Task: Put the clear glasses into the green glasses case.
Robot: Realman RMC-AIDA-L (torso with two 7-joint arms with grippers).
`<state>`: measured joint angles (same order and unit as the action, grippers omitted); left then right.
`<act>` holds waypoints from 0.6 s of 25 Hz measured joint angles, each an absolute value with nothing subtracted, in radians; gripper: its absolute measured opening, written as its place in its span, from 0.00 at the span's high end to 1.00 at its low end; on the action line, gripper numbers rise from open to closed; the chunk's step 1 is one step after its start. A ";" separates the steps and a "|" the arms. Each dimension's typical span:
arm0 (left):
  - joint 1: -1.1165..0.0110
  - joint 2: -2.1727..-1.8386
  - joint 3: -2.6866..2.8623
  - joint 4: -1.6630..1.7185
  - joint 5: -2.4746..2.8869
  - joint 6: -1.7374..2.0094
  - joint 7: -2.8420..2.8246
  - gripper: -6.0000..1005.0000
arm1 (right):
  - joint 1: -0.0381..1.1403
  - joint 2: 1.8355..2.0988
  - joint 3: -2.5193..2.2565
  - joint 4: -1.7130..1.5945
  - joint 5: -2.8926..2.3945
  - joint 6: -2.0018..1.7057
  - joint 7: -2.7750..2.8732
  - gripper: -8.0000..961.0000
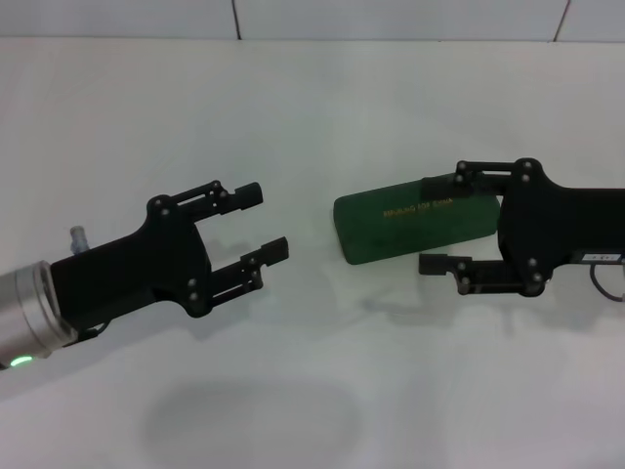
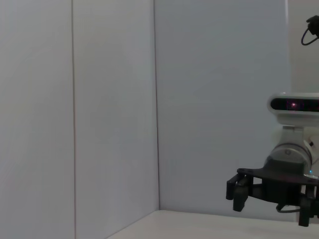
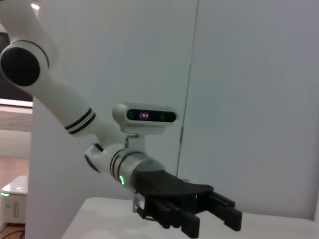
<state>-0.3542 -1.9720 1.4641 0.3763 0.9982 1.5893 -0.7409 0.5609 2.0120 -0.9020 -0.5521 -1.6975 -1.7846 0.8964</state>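
The green glasses case (image 1: 400,227) lies on the white table right of centre with its lid down and a gold logo on top. My right gripper (image 1: 427,222) is open, and in the head view its fingers stand on either side of the case's right end, partly hiding that end. My left gripper (image 1: 272,222) hovers open and empty to the left of the case, a short gap away. Farther off, the left wrist view catches the right gripper (image 2: 238,191), and the right wrist view catches the left gripper (image 3: 212,224). The clear glasses are out of view.
The white table (image 1: 312,117) runs back to a pale panelled wall (image 1: 391,18). A soft shadow (image 1: 254,420) lies on the table near the front. The robot's left wrist camera (image 3: 144,116) and left arm show in the right wrist view.
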 joint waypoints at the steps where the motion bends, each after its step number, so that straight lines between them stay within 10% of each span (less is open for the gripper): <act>1: -0.355 -1.970 1.464 0.378 1.000 1.591 -0.742 0.38 | 0.565 2.012 -0.904 -0.551 -1.697 -1.783 0.892 0.31; 15: -0.351 -1.956 1.463 0.382 1.003 1.599 -0.766 0.37 | 0.572 2.015 -0.948 -0.520 -1.697 -1.770 0.833 0.31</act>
